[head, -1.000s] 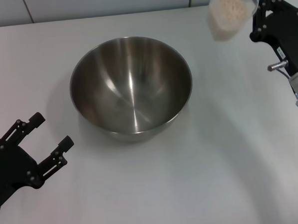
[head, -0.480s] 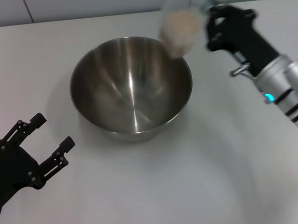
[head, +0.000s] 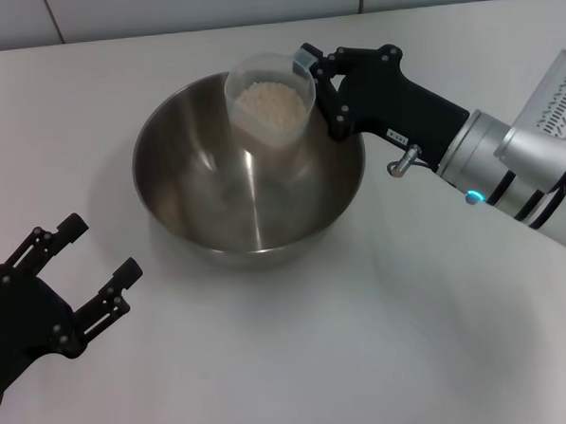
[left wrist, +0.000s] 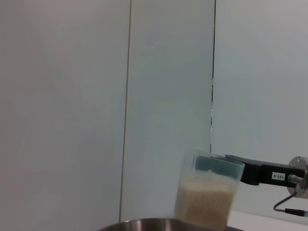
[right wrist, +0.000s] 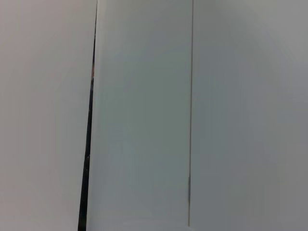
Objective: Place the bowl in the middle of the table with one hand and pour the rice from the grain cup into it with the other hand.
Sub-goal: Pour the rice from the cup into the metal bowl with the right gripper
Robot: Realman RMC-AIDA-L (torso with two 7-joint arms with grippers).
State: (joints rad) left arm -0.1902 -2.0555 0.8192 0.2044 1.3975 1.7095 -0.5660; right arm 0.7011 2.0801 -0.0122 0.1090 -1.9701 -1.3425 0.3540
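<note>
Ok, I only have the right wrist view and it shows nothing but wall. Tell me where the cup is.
Observer: The grain cup is held by the right gripper above the bowl, over its far right part.
Operator: Confirm the rice hasn't gone in.
Observer: The rice sits in the cup; the left wrist view shows the cup only slightly tilted, and the bowl's inside looks bare.
Operator: Report the other arm.
Observer: The left gripper is open, near the table's front left, apart from the bowl.
</note>
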